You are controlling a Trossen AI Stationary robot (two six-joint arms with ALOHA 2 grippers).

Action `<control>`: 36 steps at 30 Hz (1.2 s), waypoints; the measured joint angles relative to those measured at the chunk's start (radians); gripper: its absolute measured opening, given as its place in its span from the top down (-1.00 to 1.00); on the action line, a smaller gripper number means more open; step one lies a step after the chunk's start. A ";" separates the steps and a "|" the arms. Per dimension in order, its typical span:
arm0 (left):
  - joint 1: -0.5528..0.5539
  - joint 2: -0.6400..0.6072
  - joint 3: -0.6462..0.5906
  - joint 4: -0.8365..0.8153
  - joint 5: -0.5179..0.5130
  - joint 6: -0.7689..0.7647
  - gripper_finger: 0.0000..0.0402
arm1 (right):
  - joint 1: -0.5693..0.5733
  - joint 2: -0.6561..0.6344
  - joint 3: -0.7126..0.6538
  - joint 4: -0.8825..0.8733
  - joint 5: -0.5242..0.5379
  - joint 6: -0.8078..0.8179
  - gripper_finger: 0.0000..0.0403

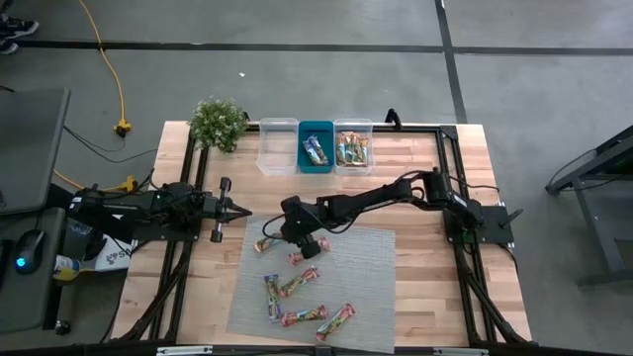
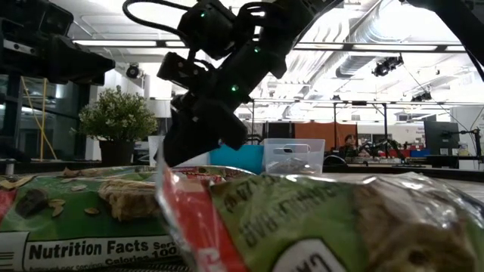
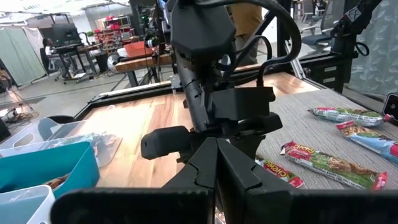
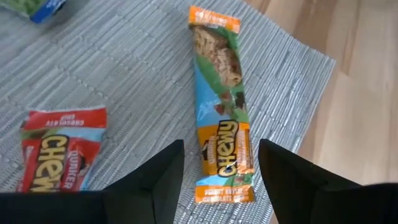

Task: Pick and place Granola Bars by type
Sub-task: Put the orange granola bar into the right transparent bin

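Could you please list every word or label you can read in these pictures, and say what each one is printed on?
"CHEWY": orange-ended granola bar between the right gripper fingers.
"CHEWY", "QUAKER": red-wrapped bar beside it.
"Nutrition Facts": green wrapper close to the low camera; the line under it is cut off.
Other wrappers' print is too small or blurred.

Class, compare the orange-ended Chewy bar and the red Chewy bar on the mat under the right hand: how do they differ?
The orange-ended bar lies between the open right hand's fingers; the red bar lies off to one side. The orange-ended bar shows whole; the red bar is partly cut off. Both lie flat on the grey mat, Chewy-branded.
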 joint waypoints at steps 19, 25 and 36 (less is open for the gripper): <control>0.000 0.000 0.000 0.001 0.000 0.000 1.00 | -0.006 0.048 0.002 0.082 -0.017 0.075 0.05; 0.000 0.000 0.000 0.000 0.000 0.000 1.00 | -0.008 0.064 0.002 0.080 -0.047 0.140 0.06; 0.000 0.000 0.000 0.000 0.000 0.000 1.00 | -0.008 0.072 0.003 0.074 -0.082 0.216 0.31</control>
